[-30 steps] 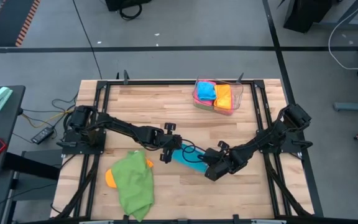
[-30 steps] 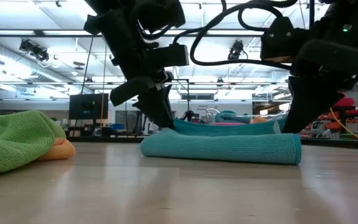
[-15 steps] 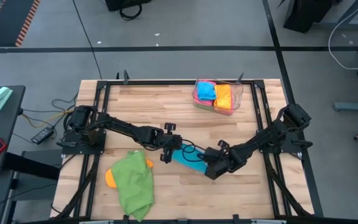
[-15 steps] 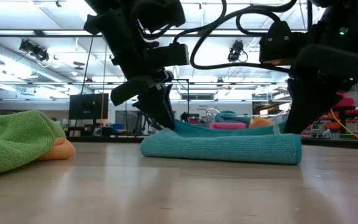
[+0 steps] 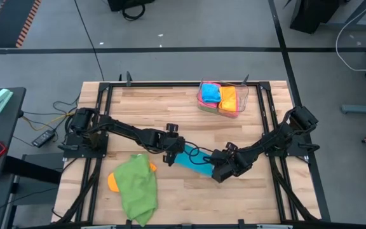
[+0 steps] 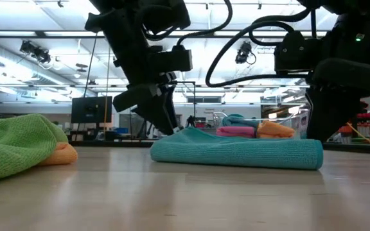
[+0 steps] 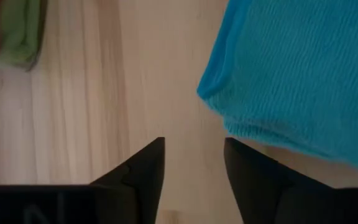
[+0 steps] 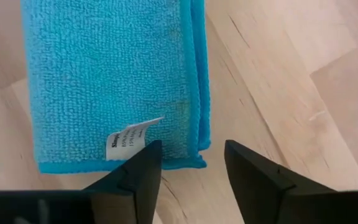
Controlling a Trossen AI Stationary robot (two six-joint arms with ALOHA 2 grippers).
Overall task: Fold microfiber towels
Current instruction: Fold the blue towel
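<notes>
A sky-blue microfiber towel [image 5: 191, 161] lies folded into a long strip mid-table, flat on the wood [image 6: 236, 153]. My left gripper [image 5: 169, 154] stands open just off the strip's left end [image 7: 193, 149], with the towel's corner [image 7: 229, 118] beside one finger. My right gripper [image 5: 216, 173] is open over the strip's right end [image 8: 188, 155], where a white label [image 8: 129, 140] sticks out. A crumpled green towel [image 5: 137, 186] lies near the front left, partly on an orange one [image 5: 112, 182].
A clear plastic tray [image 5: 243, 95] at the far right holds folded blue, orange and pink towels. Black frame rails [image 5: 100, 114] run along the table's edges. Bare wood lies in front of the blue towel and at the front right.
Both grippers have let go of the blue towel's upper layer, which they held raised between them. That layer has dropped flat onto the strip, and the right end now sits a little farther right. Both arms have stayed in place.
</notes>
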